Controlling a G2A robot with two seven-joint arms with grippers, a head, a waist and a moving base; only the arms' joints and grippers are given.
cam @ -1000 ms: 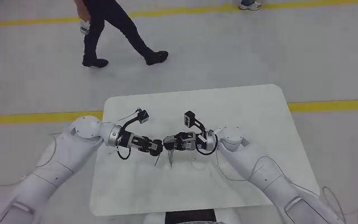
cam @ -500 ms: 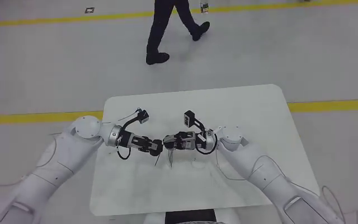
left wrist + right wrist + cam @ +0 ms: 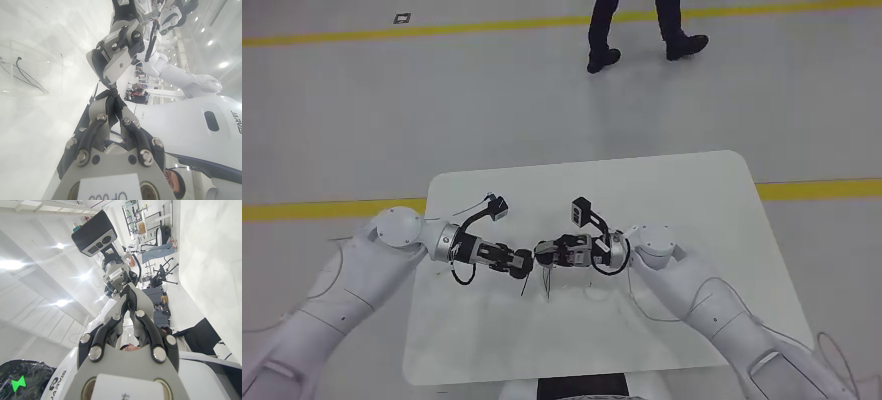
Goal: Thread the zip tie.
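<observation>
My left end effector (image 3: 528, 262) and right end effector (image 3: 541, 258) meet above the desk (image 3: 682, 200), each clamped on the zip tie (image 3: 546, 288); threading looks underway, unfinished.

The white worktop (image 3: 692, 200), rounded at its corners, stands on a pale grey floor (image 3: 542, 110) with a dull sheen. One yellow line (image 3: 442, 25) crosses the floor well beyond the worktop's far edge, and a second yellow line (image 3: 302, 210) shows off both its left and right edges. The right wrist view shows a white-walled room with bright ceiling lights (image 3: 60, 245), a black swivel chair (image 3: 161, 269) and dark cabinets (image 3: 151, 294) near it, while the left wrist view shows round ceiling lamps (image 3: 223, 64).
</observation>
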